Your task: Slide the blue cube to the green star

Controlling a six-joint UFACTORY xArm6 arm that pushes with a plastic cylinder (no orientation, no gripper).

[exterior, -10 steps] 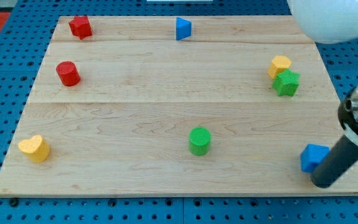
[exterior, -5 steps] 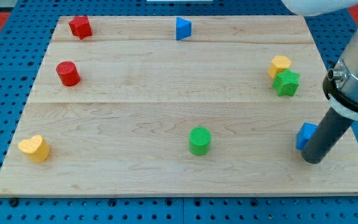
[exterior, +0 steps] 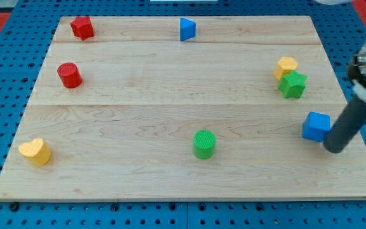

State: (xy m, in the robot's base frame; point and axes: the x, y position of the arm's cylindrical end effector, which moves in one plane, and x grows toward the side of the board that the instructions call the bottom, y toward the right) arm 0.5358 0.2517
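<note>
The blue cube point(exterior: 316, 126) sits near the view's right edge of the wooden board point(exterior: 170, 89), below the green star point(exterior: 292, 84). The star touches a yellow block point(exterior: 285, 67) at its upper left. My tip point(exterior: 334, 149) rests on the board just right of and slightly below the blue cube, touching or nearly touching its right side. A gap of about one block width lies between the cube and the star.
A green cylinder point(exterior: 204, 144) stands at bottom centre. A yellow heart-like block point(exterior: 35, 151) lies bottom left. A red cylinder point(exterior: 69, 75) and a red star-like block point(exterior: 81, 27) are at upper left. A blue triangular block point(exterior: 187, 29) is at top centre.
The blue cube has moved up the view, from near the board's bottom right corner toward the green star. My tip moved up with it and now sits on its right.
</note>
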